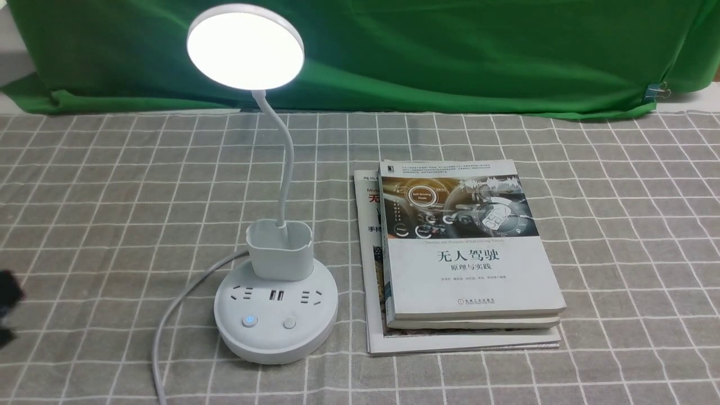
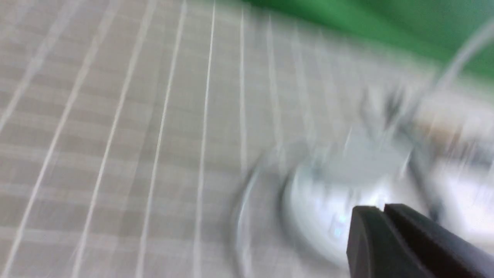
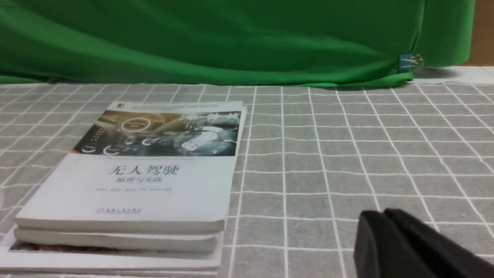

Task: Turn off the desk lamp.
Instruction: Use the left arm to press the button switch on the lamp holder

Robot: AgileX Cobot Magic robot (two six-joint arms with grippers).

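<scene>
The white desk lamp (image 1: 275, 304) stands left of centre on the checked cloth. Its round disc head (image 1: 246, 46) glows brightly. Its round base carries sockets and two buttons: a blue-lit one (image 1: 249, 321) and a plain one (image 1: 289, 323). My left gripper (image 2: 383, 210) is shut and empty; its wrist view is blurred, with the lamp base (image 2: 328, 208) just beyond the tips. In the front view only a dark bit of the left arm (image 1: 8, 304) shows at the left edge, well left of the lamp. My right gripper (image 3: 384, 213) is shut and empty, held well above the cloth right of the books.
A stack of books (image 1: 461, 253) lies right of the lamp, also in the right wrist view (image 3: 131, 181). The lamp's white cord (image 1: 169, 326) runs from the base to the front edge. A green backdrop (image 1: 450, 50) hangs at the back, pinned by a clip (image 1: 655, 90).
</scene>
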